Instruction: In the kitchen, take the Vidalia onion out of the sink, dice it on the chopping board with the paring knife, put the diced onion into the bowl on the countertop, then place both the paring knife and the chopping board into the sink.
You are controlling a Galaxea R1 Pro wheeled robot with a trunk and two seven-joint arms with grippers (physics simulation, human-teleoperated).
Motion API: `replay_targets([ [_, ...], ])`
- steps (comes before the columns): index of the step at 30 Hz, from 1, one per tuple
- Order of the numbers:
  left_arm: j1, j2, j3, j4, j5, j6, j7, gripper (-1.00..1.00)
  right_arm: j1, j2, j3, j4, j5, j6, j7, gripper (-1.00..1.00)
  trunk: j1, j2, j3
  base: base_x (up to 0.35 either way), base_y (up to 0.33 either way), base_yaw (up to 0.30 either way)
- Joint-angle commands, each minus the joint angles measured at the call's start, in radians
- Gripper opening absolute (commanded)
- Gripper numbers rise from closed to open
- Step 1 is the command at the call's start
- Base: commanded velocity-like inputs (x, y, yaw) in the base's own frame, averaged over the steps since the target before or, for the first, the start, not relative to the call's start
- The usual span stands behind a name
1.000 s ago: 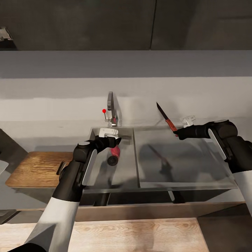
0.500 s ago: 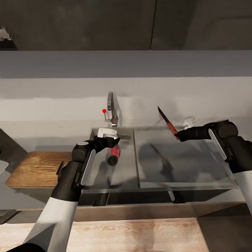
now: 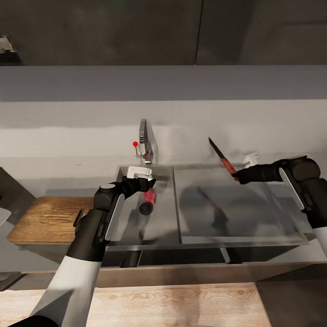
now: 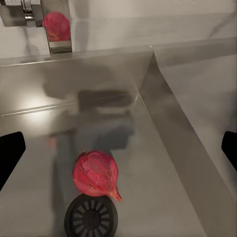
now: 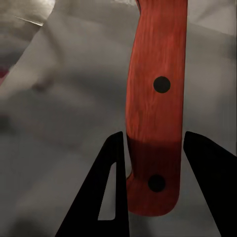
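L gripper spread open above pinkish-red round onion in steel sink basin; R gripper clamps red-handled dark-bladed paring knife.

- A grey countertop is seen running along the wall.
- A steel sink is set into it, with a flat drainboard on one side.
- An onion is shown lying in the basin, touching the round drain.
- A wooden chopping board is laid on the countertop beside the sink.
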Motion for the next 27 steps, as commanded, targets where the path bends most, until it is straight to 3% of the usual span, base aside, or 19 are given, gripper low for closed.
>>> replay_targets([
  [1, -0.001, -0.001, 0.000, -0.001, 0.000, 0.005, -0.003, 1.00, 0.006, -0.002, -0.004, -0.024, -0.006, 0.006, -0.003, -1.00, 0.001, -0.002, -0.002, 0.000, 0.000, 0.000],
  [8, -0.001, -0.001, 0.000, -0.001, 0.000, 0.005, -0.004, 1.00, 0.096, -0.005, -0.060, -0.150, -0.006, 0.006, -0.002, -1.00, 0.001, -0.002, -0.002, 0.000, 0.000, 0.000],
  [15, -0.001, -0.001, 0.000, 0.003, 0.000, 0.005, -0.004, 1.00, 0.184, -0.005, -0.063, -0.165, -0.006, 0.004, -0.002, -1.00, 0.001, -0.002, -0.002, 0.000, 0.000, 0.000],
  [27, -0.001, -0.002, -0.002, 0.006, 0.000, 0.005, -0.004, 1.00, 0.216, -0.003, -0.063, -0.167, -0.007, 0.007, -0.007, -1.00, 0.001, -0.002, 0.005, 0.000, 0.000, 0.000],
])
